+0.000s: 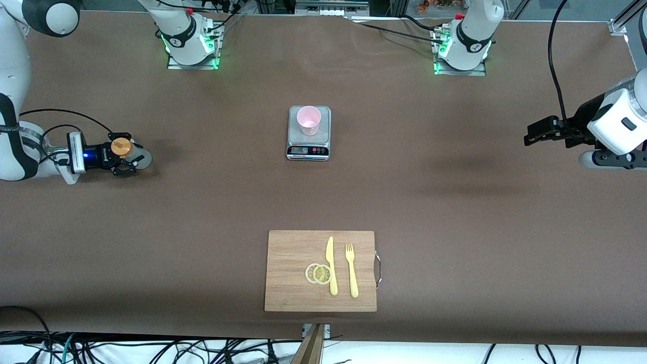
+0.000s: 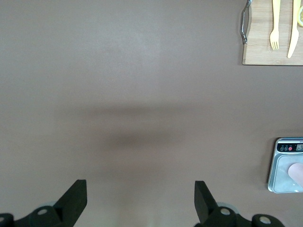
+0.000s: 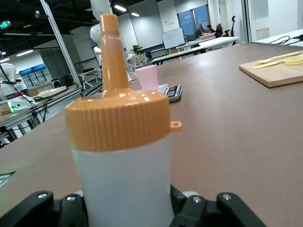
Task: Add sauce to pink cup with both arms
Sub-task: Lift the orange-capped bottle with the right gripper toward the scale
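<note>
Gripping the sauce bottle (image 1: 122, 147) at the table's (image 1: 455, 212) right-arm edge, the right end effector (image 1: 126, 161) held it upright. The left end effector (image 1: 530, 135) hung open over the left-arm edge. The pink cup (image 1: 308, 120) stood on the scale (image 1: 309, 149) mid-table.

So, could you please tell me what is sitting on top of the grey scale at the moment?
The pink cup stands upright on the scale plate. The scale's display and buttons stay uncovered nearer the front camera. The plate under the cup's base is hidden; no sauce shows in the cup.
</note>
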Controlling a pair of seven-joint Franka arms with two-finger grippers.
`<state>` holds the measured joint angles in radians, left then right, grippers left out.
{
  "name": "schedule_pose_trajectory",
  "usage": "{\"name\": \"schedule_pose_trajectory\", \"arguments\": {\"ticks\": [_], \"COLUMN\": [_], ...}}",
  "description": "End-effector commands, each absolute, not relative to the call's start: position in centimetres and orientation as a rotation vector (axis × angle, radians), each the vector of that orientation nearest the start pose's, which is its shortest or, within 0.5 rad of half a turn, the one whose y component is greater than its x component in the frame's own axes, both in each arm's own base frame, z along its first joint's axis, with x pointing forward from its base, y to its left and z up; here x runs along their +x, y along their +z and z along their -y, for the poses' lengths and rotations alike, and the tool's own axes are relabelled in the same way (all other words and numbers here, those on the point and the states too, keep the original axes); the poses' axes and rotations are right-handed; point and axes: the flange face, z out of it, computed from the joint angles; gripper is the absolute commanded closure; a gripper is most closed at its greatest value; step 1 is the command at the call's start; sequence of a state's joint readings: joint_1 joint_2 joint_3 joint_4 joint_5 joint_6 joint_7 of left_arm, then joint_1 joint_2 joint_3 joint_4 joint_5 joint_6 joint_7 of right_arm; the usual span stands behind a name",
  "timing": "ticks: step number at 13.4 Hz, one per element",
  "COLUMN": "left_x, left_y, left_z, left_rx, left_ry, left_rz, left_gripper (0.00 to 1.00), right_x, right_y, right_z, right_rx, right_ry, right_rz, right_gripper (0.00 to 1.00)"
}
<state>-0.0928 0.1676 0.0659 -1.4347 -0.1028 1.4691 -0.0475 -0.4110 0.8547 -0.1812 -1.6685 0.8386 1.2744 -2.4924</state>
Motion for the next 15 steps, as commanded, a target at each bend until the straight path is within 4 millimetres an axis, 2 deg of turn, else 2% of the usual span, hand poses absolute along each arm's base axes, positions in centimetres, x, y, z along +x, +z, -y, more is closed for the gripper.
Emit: {"name": "schedule_pose_trajectory", "arguments": {"ticks": [1, 4, 8, 10, 13, 14, 15], "left_x": [59.4, 59.5, 59.5, 59.6, 59.6, 59.6, 59.6], "left_y": [58.8, 58.7, 58.7, 58.5, 58.8, 58.7, 58.7], "left_z": [3.2, 3.2, 3.3, 3.3, 3.3, 3.3, 3.3], "left_rx": [-3.204, -3.207, -3.21, -3.211, -3.212, -3.211, -3.211], "left_ry": [0.219, 0.222, 0.222, 0.227, 0.22, 0.222, 0.222], "left_rz": [-0.017, -0.02, -0.02, -0.02, -0.02, -0.02, -0.02], "left_gripper": [0.0, 0.0, 0.0, 0.0, 0.0, 0.0, 0.0], "right_x": [52.2, 54.2, 57.9, 59.1, 60.5, 60.9, 61.1], "right_y": [13.0, 16.6, 25.8, 29.2, 31.2, 31.3, 31.7], "right_z": [21.0, 18.6, 11.9, 8.0, 1.4, -0.8, -3.7], "right_rx": [-1.351, -1.386, -1.535, -1.599, -1.682, -1.709, -1.727], "right_ry": [-0.628, -0.487, -0.245, -0.15, -0.022, 0.02, 0.061], "right_rz": [1.313, 1.343, 1.425, 1.474, 1.571, 1.603, 1.646], "right_gripper": [0.91, 0.97, 0.97, 0.97, 0.97, 0.97, 0.97]}}
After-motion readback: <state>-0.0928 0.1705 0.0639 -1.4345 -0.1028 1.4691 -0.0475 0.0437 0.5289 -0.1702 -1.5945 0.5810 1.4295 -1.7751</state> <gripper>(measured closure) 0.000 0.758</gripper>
